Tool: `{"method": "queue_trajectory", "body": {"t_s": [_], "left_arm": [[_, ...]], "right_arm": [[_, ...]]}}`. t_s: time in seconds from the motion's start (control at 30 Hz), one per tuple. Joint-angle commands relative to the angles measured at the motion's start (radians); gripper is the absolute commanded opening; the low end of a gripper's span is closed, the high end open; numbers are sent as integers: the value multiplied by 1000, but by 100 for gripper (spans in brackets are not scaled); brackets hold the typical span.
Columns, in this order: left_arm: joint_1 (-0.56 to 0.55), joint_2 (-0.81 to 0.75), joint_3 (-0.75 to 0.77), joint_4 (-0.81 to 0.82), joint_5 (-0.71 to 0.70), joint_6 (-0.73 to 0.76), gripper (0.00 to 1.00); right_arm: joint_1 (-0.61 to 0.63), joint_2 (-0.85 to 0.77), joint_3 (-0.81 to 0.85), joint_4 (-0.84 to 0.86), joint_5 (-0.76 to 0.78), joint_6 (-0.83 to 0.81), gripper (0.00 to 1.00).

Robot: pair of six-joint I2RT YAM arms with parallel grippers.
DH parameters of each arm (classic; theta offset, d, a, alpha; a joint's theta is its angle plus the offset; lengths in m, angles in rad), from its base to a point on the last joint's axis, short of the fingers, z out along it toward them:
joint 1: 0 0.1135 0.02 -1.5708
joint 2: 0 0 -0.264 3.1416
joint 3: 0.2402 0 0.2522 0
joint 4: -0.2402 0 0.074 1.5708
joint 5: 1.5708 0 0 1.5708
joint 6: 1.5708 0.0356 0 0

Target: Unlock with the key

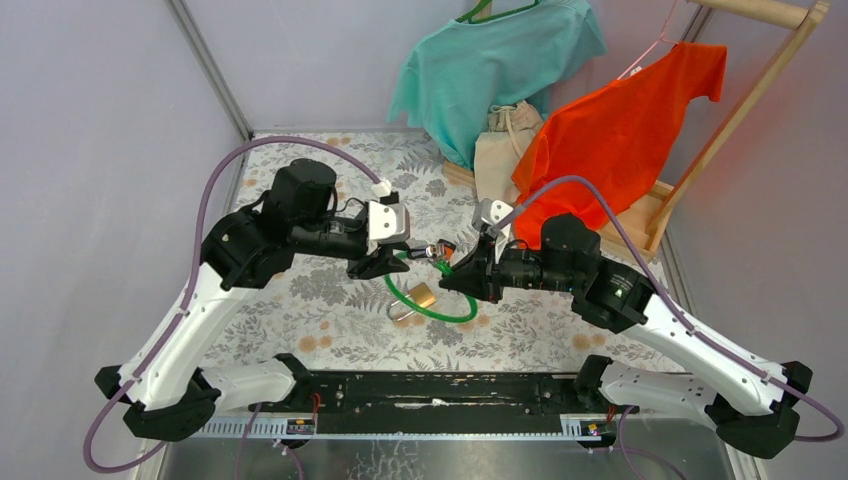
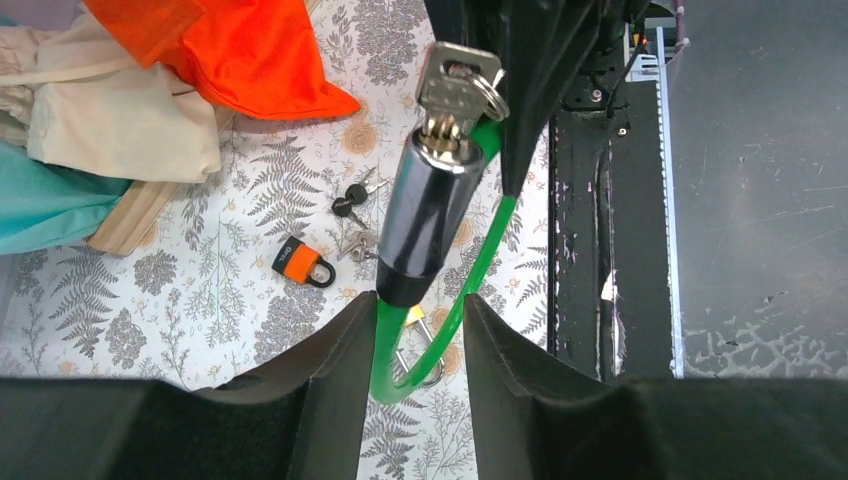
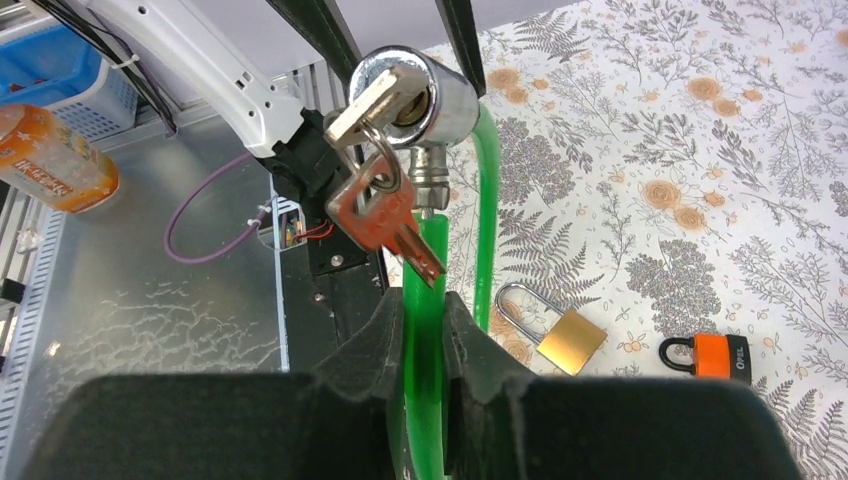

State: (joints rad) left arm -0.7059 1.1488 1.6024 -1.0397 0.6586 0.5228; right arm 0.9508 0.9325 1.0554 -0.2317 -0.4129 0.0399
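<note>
A green cable lock [image 1: 431, 308] hangs between my grippers above the table. Its chrome cylinder [image 2: 425, 215] has a silver key [image 2: 455, 85] in the keyhole. In the right wrist view the key [image 3: 360, 105] sticks out of the cylinder [image 3: 430, 95], with an orange-headed key [image 3: 385, 215] dangling from its ring. My right gripper [image 3: 425, 320] is shut on the green cable [image 3: 425, 350] below the cylinder. My left gripper [image 2: 420, 320] stands open around the cable [image 2: 393, 330] under the cylinder's black end; the cable touches only one finger.
On the flowered cloth lie a brass padlock [image 3: 570, 340], an orange padlock [image 2: 303, 262] and loose keys [image 2: 352, 200]. Teal and orange shirts [image 1: 620, 130] hang on a wooden rack [image 1: 740, 110] at the back right. The black arm rail [image 1: 440, 390] runs along the near edge.
</note>
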Motion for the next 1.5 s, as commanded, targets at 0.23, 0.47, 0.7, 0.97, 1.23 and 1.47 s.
{"method": "queue_trajectory", "body": {"t_s": [0.23,0.47,0.7,0.97,1.23,1.47], "left_arm": [[8,-15,-49,-13,-2,-8,42],[7,1,-58,11,23,-13,35],[8,-15,-55,93,-52,-21,0],[8,-114,-177,217,-279,145,0],[-18,-126,-191,225,-336,237,0],[-56,-127,-200,225,-394,266,0]], "right_arm": [[-2,-27,25,123,-74,-15,0],[-1,-8,18,181,-94,9,0],[1,22,12,182,-43,47,27],[-1,10,166,-56,35,89,75],[-1,85,347,-168,127,142,64],[-1,201,473,-197,109,162,53]]}}
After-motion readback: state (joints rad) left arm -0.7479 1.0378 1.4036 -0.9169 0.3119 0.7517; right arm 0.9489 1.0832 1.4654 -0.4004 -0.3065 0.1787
